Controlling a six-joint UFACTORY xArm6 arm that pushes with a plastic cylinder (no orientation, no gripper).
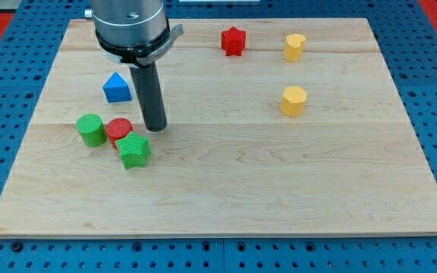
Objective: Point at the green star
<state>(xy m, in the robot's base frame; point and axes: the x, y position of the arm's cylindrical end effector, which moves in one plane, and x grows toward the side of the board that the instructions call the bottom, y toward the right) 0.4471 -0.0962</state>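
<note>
Near the board's left side, my tip (155, 127) rests on the wood, holding nothing. Green star (133, 151) lies just below-left of it, close but apart, touching the red cylinder (118, 130) beside the green cylinder (91, 129).

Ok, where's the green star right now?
The green star-shaped block lies in the view's lower left, touching the red cylinder block above-left of it; my tip is just above-right of it.
</note>
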